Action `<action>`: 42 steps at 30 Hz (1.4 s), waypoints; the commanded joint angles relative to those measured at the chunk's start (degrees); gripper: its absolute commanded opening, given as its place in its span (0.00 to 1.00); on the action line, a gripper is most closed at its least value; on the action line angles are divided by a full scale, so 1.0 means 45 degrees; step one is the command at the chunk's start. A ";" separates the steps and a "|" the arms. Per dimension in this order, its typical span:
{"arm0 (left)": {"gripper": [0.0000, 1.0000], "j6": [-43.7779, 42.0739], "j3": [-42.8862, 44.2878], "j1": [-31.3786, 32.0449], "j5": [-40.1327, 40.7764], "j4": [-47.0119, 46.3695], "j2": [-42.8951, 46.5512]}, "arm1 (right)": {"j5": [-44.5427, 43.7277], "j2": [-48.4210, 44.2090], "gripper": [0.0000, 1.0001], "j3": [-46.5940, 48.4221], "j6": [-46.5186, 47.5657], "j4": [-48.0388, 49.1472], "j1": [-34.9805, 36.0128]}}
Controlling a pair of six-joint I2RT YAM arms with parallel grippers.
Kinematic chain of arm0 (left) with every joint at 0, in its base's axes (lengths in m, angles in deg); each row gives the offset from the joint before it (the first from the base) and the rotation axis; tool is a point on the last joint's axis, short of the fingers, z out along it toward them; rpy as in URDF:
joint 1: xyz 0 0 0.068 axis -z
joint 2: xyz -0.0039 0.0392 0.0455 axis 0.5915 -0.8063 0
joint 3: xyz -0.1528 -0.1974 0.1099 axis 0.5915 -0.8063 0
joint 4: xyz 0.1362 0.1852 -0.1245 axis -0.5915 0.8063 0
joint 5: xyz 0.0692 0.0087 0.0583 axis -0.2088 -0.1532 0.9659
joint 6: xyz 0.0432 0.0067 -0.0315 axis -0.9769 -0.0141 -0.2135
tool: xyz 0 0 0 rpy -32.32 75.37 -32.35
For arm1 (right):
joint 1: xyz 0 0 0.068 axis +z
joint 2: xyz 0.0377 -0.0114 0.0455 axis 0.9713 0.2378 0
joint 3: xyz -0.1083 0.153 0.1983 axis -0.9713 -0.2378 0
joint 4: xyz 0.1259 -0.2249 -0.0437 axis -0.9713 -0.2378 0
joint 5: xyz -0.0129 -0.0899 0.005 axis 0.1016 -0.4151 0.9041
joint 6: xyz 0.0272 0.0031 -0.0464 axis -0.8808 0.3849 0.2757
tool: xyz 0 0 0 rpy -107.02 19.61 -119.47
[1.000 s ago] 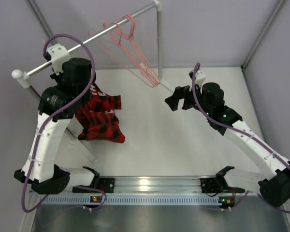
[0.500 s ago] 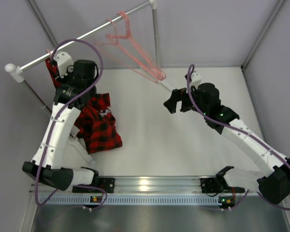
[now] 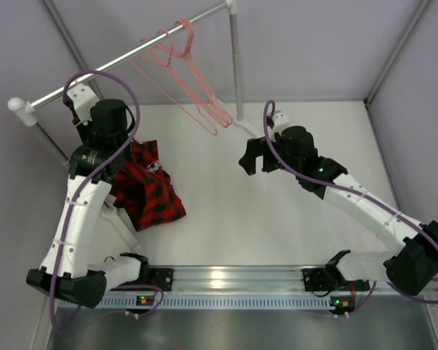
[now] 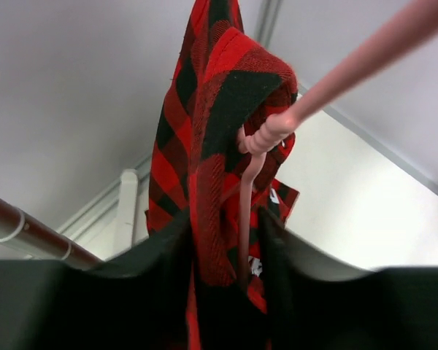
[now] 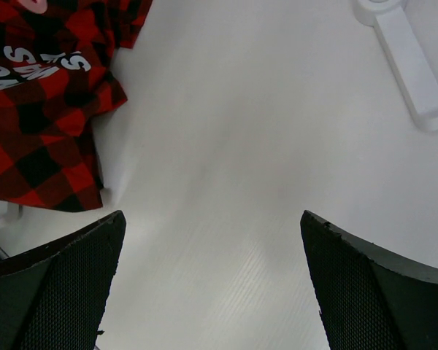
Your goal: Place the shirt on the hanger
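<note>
Rail (image 3: 131, 55) is crossing the back left. The shirt (image 3: 150, 193) is hanging just beside it, under your left wrist. Its collar is draping over the hanger (image 4: 244, 211), likely already threaded. Both are sitting inside your left gripper (image 4: 223, 219); can't tell if it's pinching or letting go. Your right gripper (image 5: 212, 215) is hovering spread wide, holding nothing, keeping clear.
</note>
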 commanded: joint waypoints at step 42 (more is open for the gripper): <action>0.91 -0.2189 -0.4163 -0.0168 -1.4390 -0.3878 0.2715 | -0.8153 -0.4978 1.00 -0.1188 -0.1102 -0.3336 0.0086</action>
